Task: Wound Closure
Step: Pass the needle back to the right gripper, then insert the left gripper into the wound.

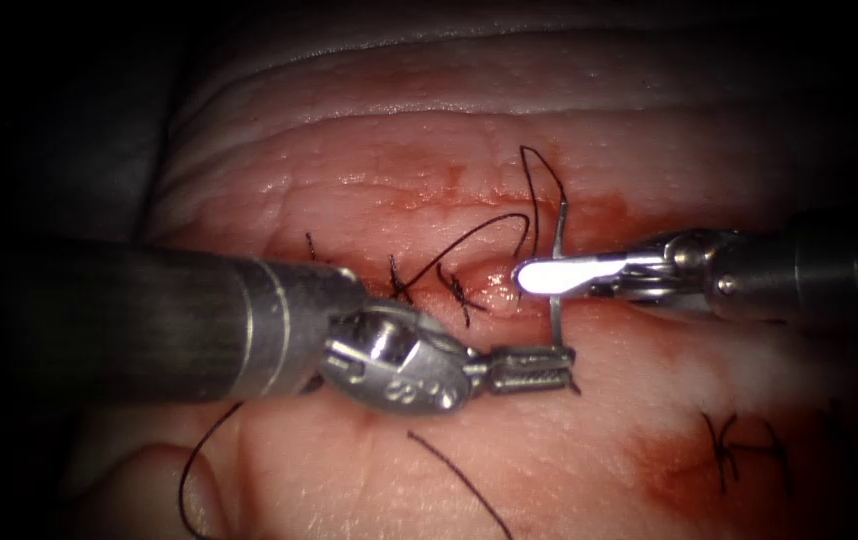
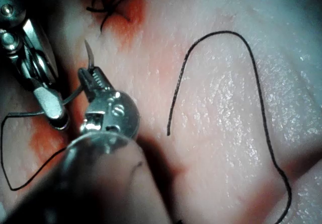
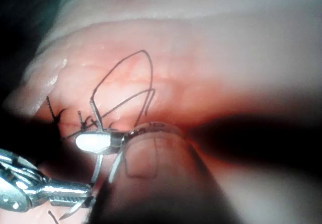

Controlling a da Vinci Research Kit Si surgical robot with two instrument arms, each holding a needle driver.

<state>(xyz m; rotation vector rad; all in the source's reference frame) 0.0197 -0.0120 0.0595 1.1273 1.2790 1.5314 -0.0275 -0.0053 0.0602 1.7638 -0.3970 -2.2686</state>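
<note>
A: Nearest the endoscope is the left needle driver (image 1: 534,369), its dark shaft coming in from the left across the near tissue (image 1: 589,450). State of its jaws?

B: Closed on the curved needle (image 1: 557,300), gripping it near the needle's near end. The left wrist view shows the same grip: left tool (image 2: 93,80) clamped, with the needle (image 2: 89,55) tip sticking out just past the jaws.

A: Needle position relative to the cut?

B: It stands roughly upright across the cut (image 1: 489,290), running from the left tool's jaws on the near side up to the far side, where the thread (image 1: 539,185) leaves its far end. I cannot tell whether any part of it passes through the tissue.

A: Right needle driver (image 1: 539,277)?

B: Enters from the right, its bright tip lying over the cut, just beside the needle's mid-curve. Whether its jaws are parted or holding anything, I cannot tell. In its own wrist view the right tool (image 3: 93,142) crosses the needle (image 3: 95,118) closely.

A: Thread?

B: It loops on the far side, then arcs left toward a tied stitch (image 1: 401,285) on the cut. Another knot (image 1: 739,445) sits near right, in red fluid (image 1: 669,470). A loose cut end of thread (image 1: 459,480) lies on the near tissue.
</note>
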